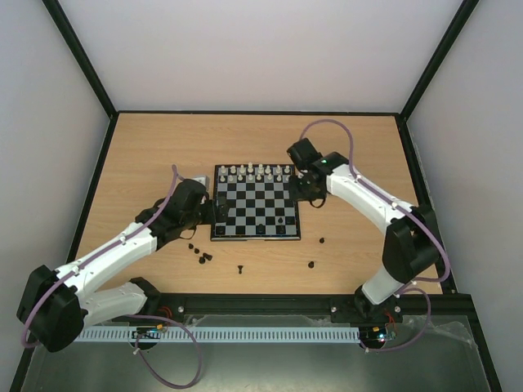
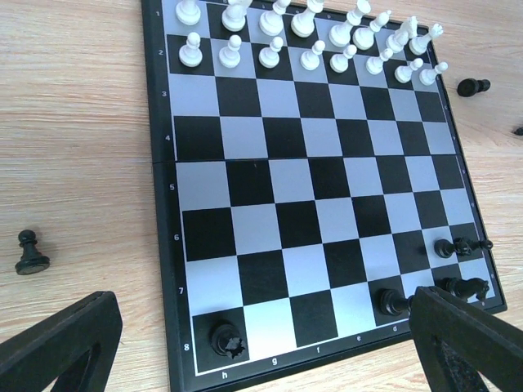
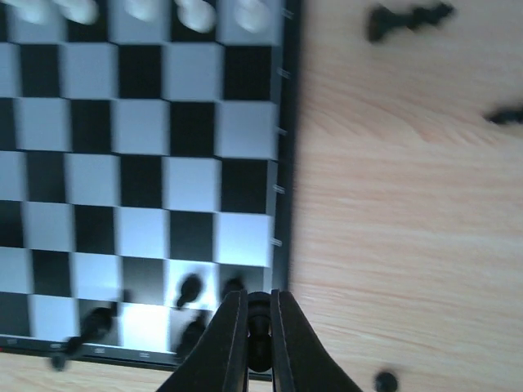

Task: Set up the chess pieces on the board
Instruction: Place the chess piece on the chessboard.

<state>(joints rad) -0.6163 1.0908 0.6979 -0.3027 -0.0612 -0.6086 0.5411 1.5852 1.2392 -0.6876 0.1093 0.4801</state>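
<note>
The board [image 1: 255,204] lies mid-table, with white chess pieces [image 1: 257,172] filling its two far rows. My right gripper [image 1: 306,194] hangs by the board's right edge. In the right wrist view it [image 3: 259,322] is shut on a black piece [image 3: 259,339] above the frame at the board's [image 3: 139,163] corner. Other black pieces [image 3: 189,287] stand blurred just left of it. My left gripper [image 1: 209,214] is open at the board's left edge. Its fingers [image 2: 57,343] straddle the h-to-d end of row 8, where a black piece [image 2: 226,337] stands on h8.
Loose black pieces lie on the wood in front of the board [image 1: 203,259], [image 1: 240,269], [image 1: 311,264], [image 1: 322,241]. A black pawn [image 2: 31,253] stands off the board beside the left gripper. More black pieces [image 3: 409,20] lie right of the board.
</note>
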